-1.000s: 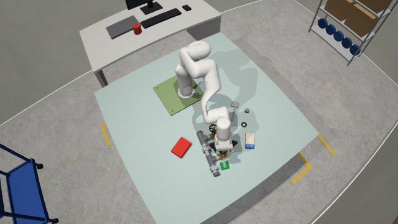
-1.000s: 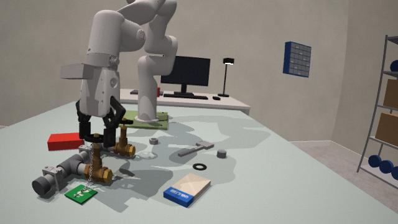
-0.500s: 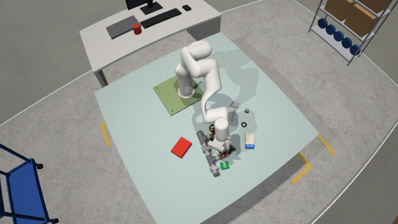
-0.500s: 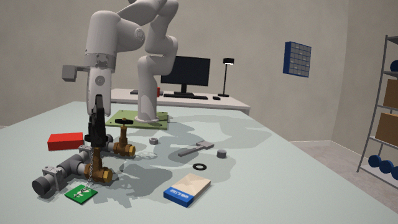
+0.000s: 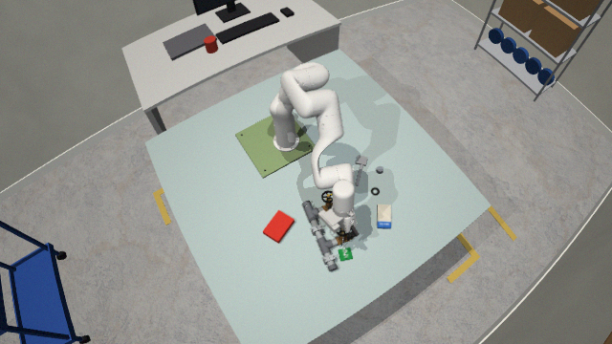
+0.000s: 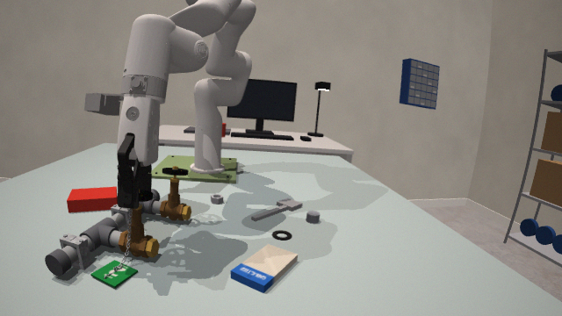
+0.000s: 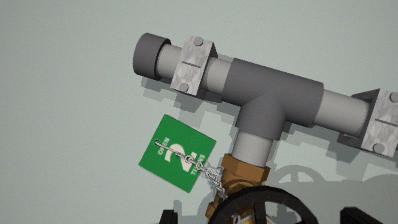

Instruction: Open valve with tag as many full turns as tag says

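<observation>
A grey pipe lies on the table with two brass valves branching off it. The near valve has a green tag chained to it that reads "open 2 turns". The tag also shows in the exterior view. My gripper points straight down over this valve and is open. Its two fingertips stand on either side of the black handwheel, which sits at the bottom edge of the wrist view. I cannot tell whether they touch it. The far valve stands apart, behind my gripper.
A red block lies left of the pipe. A blue-and-tan box lies at the front right. A hammer, a black ring, a grey cap and a nut lie to the right.
</observation>
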Controlling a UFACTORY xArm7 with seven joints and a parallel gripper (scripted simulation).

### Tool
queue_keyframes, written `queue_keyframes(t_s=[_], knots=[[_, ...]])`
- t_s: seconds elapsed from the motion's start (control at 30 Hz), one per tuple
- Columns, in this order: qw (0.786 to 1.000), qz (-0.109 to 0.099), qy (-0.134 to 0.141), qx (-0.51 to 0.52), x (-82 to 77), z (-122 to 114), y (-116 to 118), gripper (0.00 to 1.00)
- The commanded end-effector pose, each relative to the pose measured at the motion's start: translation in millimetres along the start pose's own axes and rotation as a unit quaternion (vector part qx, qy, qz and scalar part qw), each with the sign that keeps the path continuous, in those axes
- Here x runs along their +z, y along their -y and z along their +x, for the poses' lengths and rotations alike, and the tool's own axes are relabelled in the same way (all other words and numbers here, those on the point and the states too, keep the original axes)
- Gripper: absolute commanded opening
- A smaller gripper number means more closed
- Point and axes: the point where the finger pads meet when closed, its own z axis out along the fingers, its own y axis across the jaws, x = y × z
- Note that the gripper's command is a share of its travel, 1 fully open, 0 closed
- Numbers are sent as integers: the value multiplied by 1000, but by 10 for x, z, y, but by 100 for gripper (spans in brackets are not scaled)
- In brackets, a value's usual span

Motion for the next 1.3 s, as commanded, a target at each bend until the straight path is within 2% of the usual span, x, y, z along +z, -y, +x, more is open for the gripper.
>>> queue_keyframes(t_s=[0.0,0.33,1.07,1.27], knots=[[1000,0,-4,6,-18,7,17,100],[1000,0,-4,6,-78,4,25,100],[1000,1,-2,5,-505,9,43,100],[1000,0,-2,5,-571,14,39,100]])
